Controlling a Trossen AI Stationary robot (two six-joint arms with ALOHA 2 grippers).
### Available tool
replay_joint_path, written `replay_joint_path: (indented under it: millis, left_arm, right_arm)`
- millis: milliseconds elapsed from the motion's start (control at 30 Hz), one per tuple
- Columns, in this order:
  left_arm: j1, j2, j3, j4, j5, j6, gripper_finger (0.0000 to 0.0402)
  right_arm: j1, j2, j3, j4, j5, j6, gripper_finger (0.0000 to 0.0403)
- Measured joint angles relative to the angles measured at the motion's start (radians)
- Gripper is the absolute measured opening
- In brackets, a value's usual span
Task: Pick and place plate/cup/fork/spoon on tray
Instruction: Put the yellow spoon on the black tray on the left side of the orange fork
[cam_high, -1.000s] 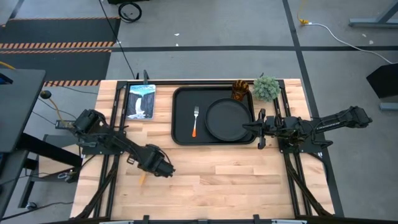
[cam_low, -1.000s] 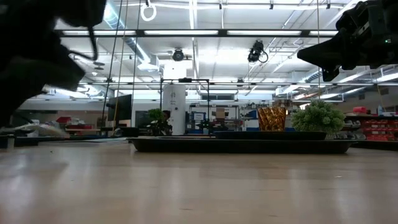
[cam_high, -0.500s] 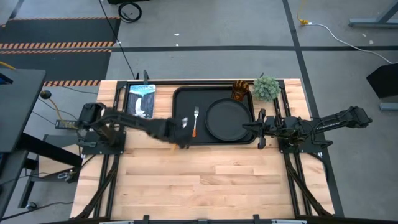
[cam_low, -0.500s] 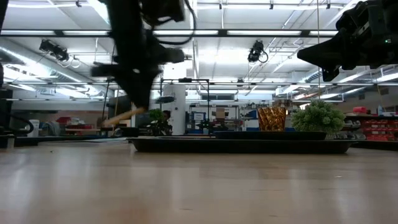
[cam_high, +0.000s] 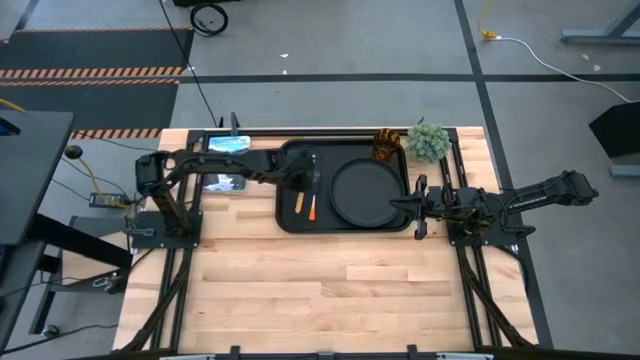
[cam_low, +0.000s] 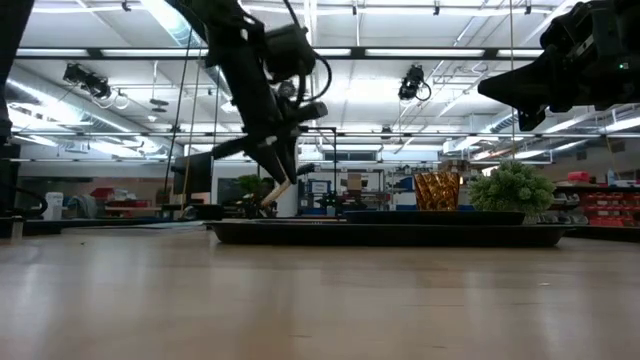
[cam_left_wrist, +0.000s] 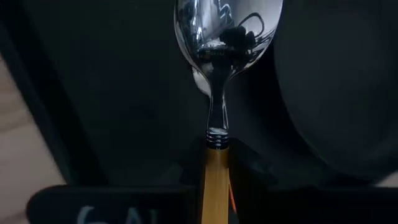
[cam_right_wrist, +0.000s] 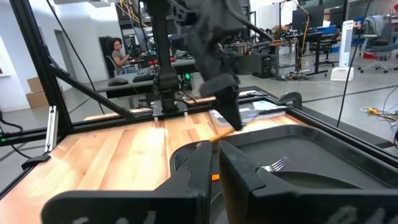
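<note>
- The left gripper (cam_high: 303, 180) reaches in from the left of the high view and hangs over the left part of the tray (cam_high: 288, 218), near the centre of the frame.
- Its fingers are closed on the orange handle of the spoon (cam_left_wrist: 219, 74); in the left wrist view the shiny bowl points away from the gripper, above the dark tray floor.
- In the low view the spoon (cam_low: 281, 190) hangs tilted, its handle end just above the tray's rim (cam_low: 400, 235), left of centre.
- The fork (cam_high: 313, 200) lies flat on the tray, just right of the spoon (cam_high: 299, 201) in the high view, tines toward the top of the frame.
- The plate (cam_high: 368, 192) sits on the right half of the tray, beside the fork.
- The cup (cam_high: 387, 144) stands at the tray's upper right corner; whether it is on the tray or just off it I cannot tell.
- A green plant (cam_high: 428, 141) stands on the table (cam_high: 330, 290) just right of the cup.
- The right gripper (cam_high: 417, 207) waits at the tray's right edge, its fingers narrow and holding nothing.
- A booklet (cam_high: 227, 160) lies on the table left of the tray, partly under the left arm.
</note>
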Motion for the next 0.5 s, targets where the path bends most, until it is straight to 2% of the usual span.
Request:
replay_joint_path:
  millis: [333,433,500]
  left_arm:
    - [0.040,0.106,0.000,0.020,0.112,-0.006,0.0061]
    - [0.039,0.124,0.000,0.016,0.127,-0.016,0.0079]
    - [0.040,0.125,0.000,-0.002,0.124,-0.018,0.0105]
  right_arm:
    - [0.000,0.000,0.000,0.001,-0.001,0.000,0.0034]
    - [0.000,0.000,0.000,0.001,-0.001,0.000,0.0034]
    - [0.000,0.000,0.000,0.001,-0.001,0.000,0.0034]
